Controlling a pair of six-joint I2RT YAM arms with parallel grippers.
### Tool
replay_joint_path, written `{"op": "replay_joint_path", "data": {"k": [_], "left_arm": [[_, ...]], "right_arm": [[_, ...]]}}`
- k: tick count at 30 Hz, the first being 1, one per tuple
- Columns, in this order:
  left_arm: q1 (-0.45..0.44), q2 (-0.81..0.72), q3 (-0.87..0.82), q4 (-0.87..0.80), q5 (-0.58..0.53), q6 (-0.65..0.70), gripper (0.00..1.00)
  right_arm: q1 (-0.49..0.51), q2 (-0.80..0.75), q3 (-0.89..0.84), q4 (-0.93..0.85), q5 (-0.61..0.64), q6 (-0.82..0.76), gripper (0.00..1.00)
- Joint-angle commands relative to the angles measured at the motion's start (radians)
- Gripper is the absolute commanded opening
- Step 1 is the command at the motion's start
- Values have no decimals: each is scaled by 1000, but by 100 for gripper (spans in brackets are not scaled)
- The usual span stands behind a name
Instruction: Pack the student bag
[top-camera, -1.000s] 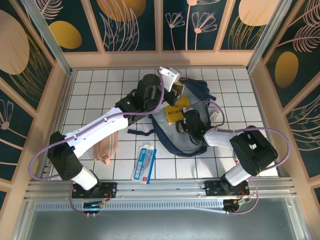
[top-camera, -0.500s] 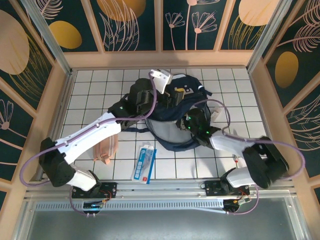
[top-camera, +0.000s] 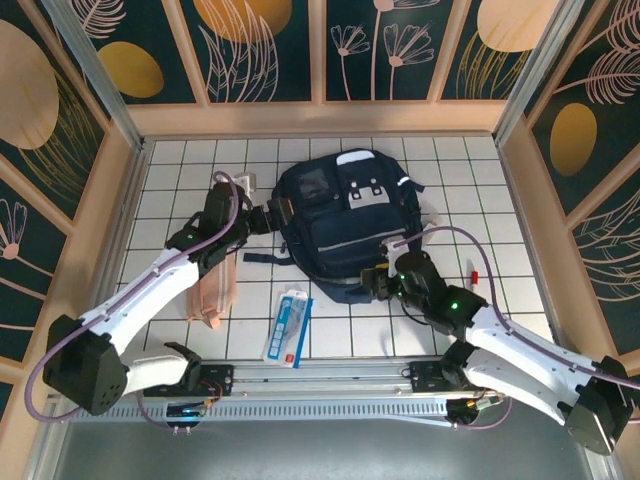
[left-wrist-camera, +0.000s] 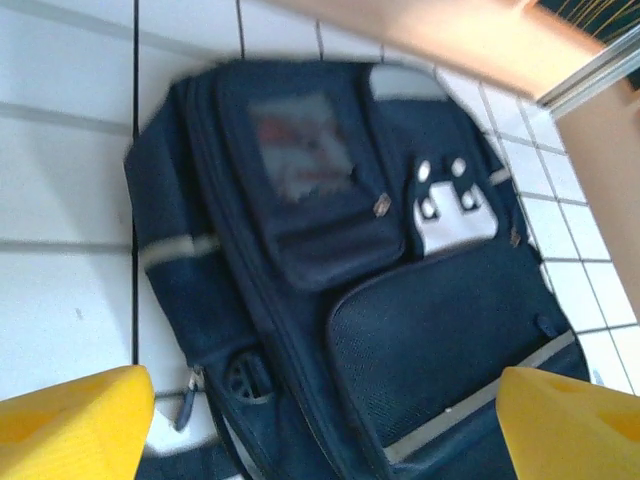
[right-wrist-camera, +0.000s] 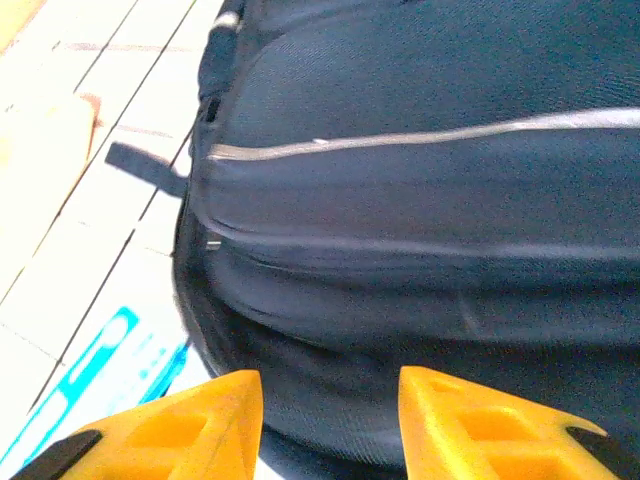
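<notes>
Both arms have pulled back off the student bag (top-camera: 345, 225), which now lies flat, front up, on the tabletop (top-camera: 180, 165). Note the left pincer (top-camera: 268, 214) just beside the bag's left edge: jaws spread wide, holding nothing. Note the right pincer (right-wrist-camera: 325, 405) at its near edge: jaws partly apart, gripping nothing.

No legible text or labels

Navy student bag (top-camera: 340, 235) lying flat, front side up, just above centre of frame, top end twd upper edge. Grey reflective stripes across front, white patches nr top, front pockets zipped shut. Dark strap trailing out at lower left.
</notes>
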Motion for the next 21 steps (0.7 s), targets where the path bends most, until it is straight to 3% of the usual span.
{"op": "replay_joint_path", "data": {"k": [1,6,8,11,15,21], "left_arm": [[24,45,-36,70,103,-142,86],[75,154,-16,98,100,-164,81],[86,219,19,98,109,-145,78],[88,363,127,48,139,-85,66],[90,526,242,-28,179,-46,58],[90,618,260,-97,61,-63,56]], "right_arm": [[68,20,97,-82,21,26,42],[89,88,180,-65,-58,48,43],[90,139,209,-69,-23,63,43],[89,223,248,-60,21,109,46],[102,293,286,-8,3,151,47],[150,371,310,8,19,160,47]]}}
